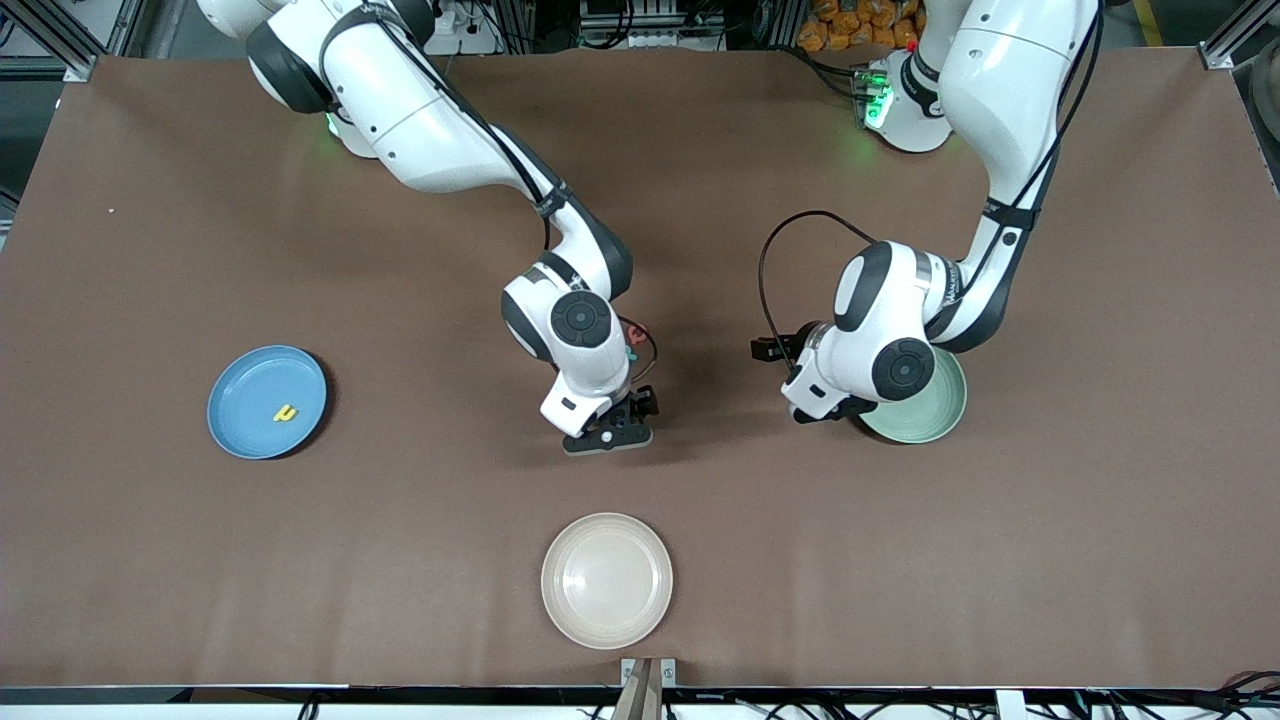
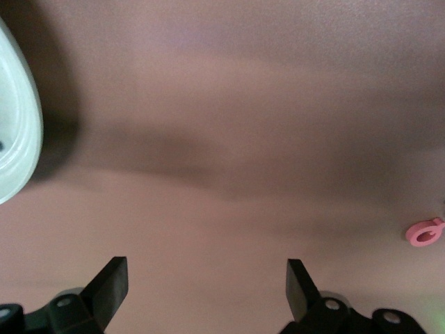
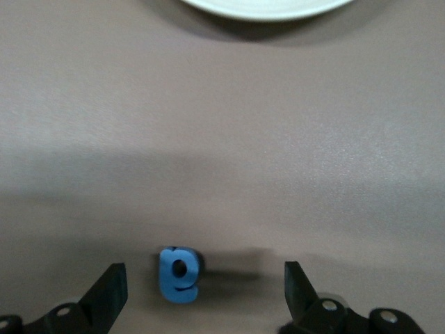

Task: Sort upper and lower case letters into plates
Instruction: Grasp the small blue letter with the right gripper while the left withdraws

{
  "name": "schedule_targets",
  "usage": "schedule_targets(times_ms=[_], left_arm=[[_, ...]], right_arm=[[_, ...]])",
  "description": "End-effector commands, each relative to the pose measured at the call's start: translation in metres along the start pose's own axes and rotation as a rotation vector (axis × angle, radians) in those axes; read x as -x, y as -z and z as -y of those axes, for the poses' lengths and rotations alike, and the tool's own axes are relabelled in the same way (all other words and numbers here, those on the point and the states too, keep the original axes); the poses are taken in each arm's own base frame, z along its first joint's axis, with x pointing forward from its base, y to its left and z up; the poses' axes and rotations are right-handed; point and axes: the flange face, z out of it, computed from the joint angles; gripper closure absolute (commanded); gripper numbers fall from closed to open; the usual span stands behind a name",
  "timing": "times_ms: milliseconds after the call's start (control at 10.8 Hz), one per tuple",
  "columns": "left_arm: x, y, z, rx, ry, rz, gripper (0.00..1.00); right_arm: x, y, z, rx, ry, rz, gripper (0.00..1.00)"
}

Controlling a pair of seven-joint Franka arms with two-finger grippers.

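The blue plate (image 1: 267,401) sits at the left of the front view with a small yellow letter (image 1: 286,412) in it. Mid-frame, the right gripper (image 1: 612,432) hangs low over the table, fingers (image 3: 111,292) spread wide. In its wrist view a blue letter (image 3: 179,275), seemingly a lowercase g, lies between the fingers, nearer one of them and touching neither. A good grab likely means centring on it, then descending straight before closing. A cream plate (image 1: 607,579) lies lower centre. At right, the left gripper (image 1: 800,385) waits beside the green plate (image 1: 940,415), fingers (image 2: 111,282) apart and empty; a pink letter (image 2: 425,232) lies off to one side
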Motion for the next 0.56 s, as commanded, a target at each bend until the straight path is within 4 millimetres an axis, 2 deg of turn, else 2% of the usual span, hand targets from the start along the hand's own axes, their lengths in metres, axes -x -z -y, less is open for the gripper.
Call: schedule_targets(times_ms=[0, 464], left_arm=[[-0.0021, 0.0059, -0.0064, 0.0, 0.014, 0.001, 0.0], [-0.0016, 0.0032, -0.0076, -0.004, 0.012, 0.004, 0.0]], right_arm=[[-0.0033, -0.0137, 0.0094, -0.027, 0.008, 0.01, 0.0], [0.0004, -0.0169, 0.0155, -0.028, 0.017, 0.01, 0.0]])
